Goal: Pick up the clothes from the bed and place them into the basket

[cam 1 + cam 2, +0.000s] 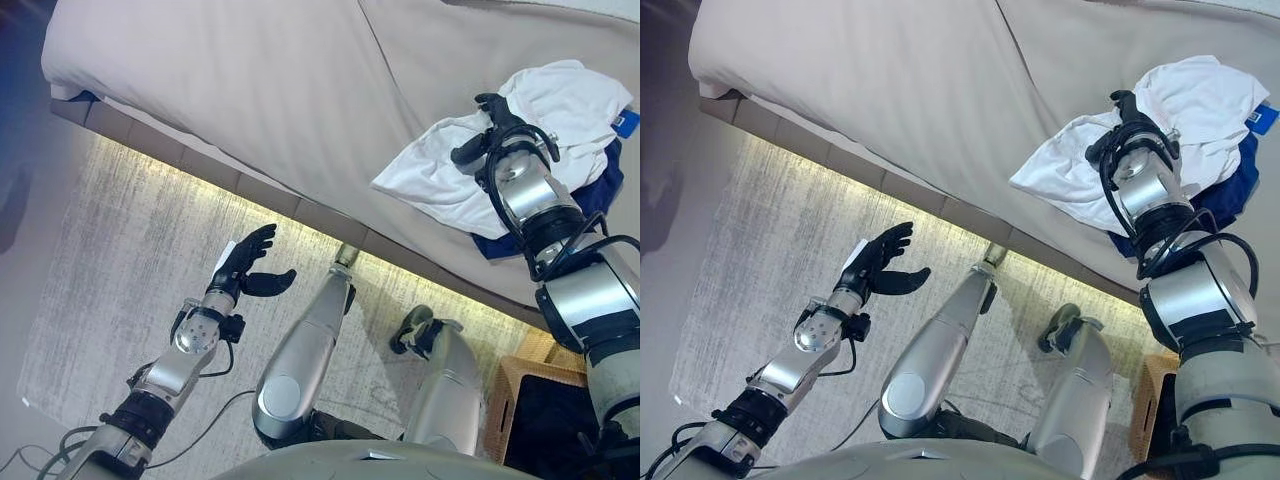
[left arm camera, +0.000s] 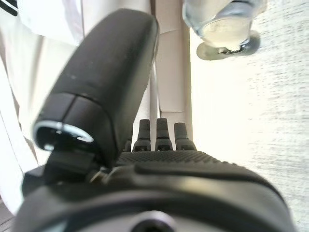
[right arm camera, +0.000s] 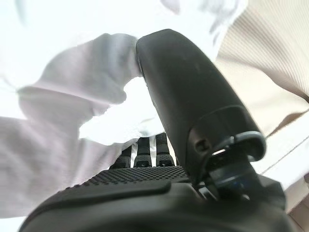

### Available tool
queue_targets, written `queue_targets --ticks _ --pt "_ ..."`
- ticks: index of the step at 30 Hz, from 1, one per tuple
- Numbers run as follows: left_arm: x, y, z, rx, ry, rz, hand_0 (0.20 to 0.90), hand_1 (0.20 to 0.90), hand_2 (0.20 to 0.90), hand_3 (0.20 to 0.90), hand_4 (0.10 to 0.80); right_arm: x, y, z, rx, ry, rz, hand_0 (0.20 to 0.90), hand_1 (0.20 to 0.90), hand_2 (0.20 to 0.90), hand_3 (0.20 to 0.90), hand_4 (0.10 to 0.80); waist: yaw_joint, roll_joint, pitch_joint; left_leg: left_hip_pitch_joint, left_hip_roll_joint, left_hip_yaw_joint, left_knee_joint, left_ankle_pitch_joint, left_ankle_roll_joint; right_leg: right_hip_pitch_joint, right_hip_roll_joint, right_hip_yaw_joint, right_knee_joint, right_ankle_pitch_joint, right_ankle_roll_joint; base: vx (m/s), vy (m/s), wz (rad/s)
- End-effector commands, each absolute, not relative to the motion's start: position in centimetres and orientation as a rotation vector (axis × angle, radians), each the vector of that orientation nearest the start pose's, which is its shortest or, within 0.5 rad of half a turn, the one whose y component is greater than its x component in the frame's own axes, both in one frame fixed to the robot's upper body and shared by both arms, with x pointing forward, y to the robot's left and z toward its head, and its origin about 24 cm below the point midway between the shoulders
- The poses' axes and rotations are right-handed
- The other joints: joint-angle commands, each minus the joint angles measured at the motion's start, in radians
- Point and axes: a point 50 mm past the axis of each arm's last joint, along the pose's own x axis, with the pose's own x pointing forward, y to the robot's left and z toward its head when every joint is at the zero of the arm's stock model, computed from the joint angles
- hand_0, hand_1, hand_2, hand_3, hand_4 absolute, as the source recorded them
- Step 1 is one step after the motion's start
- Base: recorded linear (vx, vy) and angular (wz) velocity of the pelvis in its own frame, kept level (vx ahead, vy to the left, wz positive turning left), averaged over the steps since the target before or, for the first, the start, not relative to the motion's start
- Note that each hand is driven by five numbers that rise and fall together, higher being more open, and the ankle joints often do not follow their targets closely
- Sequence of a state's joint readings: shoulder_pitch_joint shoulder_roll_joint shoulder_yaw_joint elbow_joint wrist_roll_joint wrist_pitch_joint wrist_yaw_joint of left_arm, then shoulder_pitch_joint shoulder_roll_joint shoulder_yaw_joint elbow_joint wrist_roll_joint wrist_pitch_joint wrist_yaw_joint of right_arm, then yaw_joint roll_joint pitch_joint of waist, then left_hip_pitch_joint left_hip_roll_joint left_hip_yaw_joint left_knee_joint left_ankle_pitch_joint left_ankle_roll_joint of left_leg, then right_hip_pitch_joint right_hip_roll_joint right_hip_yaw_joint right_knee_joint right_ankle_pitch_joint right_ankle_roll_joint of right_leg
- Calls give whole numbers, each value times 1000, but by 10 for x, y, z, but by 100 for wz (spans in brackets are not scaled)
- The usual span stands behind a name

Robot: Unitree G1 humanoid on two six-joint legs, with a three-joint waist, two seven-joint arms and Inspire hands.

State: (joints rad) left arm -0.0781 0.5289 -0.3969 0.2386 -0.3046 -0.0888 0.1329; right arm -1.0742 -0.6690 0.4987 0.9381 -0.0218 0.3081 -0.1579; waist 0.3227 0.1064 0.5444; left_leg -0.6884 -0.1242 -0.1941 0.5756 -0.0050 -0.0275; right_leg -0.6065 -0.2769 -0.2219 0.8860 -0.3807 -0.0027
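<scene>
The right hand [image 1: 487, 128] was laid on the white garment [image 1: 560, 110], fingers spread over the cloth, not gripping; the left hand [image 1: 247, 262] was held open, well apart.

My head's two eyes look down on the bed [image 1: 300, 100], sharing it. Each wrist camera peers close along its hand, my right one's toward 11 o'clock.

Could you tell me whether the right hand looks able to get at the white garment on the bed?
Probably yes: the right hand is already on the white garment atop the bed, with nothing between.
</scene>
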Motion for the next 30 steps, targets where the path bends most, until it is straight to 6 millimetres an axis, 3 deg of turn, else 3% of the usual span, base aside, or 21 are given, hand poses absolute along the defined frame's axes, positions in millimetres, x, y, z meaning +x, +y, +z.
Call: queue_targets --ticks 1,8,9,11,12,13,14,26,27,30 --pt "251 194 30 255 70 -134 900 900 900 900 800 388 -303 182 -993 340 -398 900 900 900 900 800 -4 18 -24 3 -36 70 217 -252 90 7 68 -50 -24 85 -47 0 0 0" --pt "251 194 29 263 69 -136 900 900 900 900 800 384 -312 181 -1063 410 -414 900 900 900 900 800 -8 6 -24 60 -23 70 156 -231 85 63 75 -59 -79 103 -45 -4 0 -2" --pt "251 194 28 262 65 -135 900 900 900 900 800 384 -314 183 -1082 410 -425 702 702 702 669 569 -9 3 -24 75 -20 71 142 -225 81 79 76 -61 -96 108 -43 -19 6 -7" --pt "251 194 29 260 64 -133 900 900 900 900 800 384 -314 186 -1103 401 -444 554 554 554 496 396 -10 1 -24 91 -17 72 125 -220 78 95 77 -62 -111 112 -44 -20 12 -4" --pt "251 193 29 261 66 -134 900 900 900 900 800 384 -314 186 -1108 396 -453 519 519 519 455 355 -11 -1 -24 101 -15 72 114 -216 76 105 77 -64 -121 114 -44 0 0 0" --pt "251 193 28 261 68 -136 900 900 900 900 800 384 -314 186 -1116 394 -459 364 364 364 274 174 -12 -2 -24 109 -14 72 106 -213 74 114 78 -66 -128 117 -43 0 0 0" --pt "252 192 28 262 70 -139 900 900 900 900 800 384 -314 187 -1123 389 -467 300 300 300 200 100 -12 -4 -24 117 -14 72 98 -210 72 122 77 -67 -136 120 -43 0 0 0" --pt "257 190 29 266 65 -131 900 900 900 900 800 389 -303 201 -1125 280 -497 300 300 300 200 100 -30 -24 -24 252 1 79 9 -201 68 241 76 -57 -225 139 -33 -35 25 -5" --pt "260 190 32 268 55 -128 900 900 900 900 800 390 -302 207 -1114 265 -505 300 300 300 200 100 -34 -27 -24 255 2 78 -14 -168 69 247 75 -65 -253 170 -39 -99 46 -6" --pt "262 191 33 268 63 -117 900 900 900 900 800 390 -302 212 -1107 238 -510 300 300 300 200 100 -44 -36 -24 319 10 82 -45 -170 67 310 78 -53 -297 179 -33 -37 36 -5"
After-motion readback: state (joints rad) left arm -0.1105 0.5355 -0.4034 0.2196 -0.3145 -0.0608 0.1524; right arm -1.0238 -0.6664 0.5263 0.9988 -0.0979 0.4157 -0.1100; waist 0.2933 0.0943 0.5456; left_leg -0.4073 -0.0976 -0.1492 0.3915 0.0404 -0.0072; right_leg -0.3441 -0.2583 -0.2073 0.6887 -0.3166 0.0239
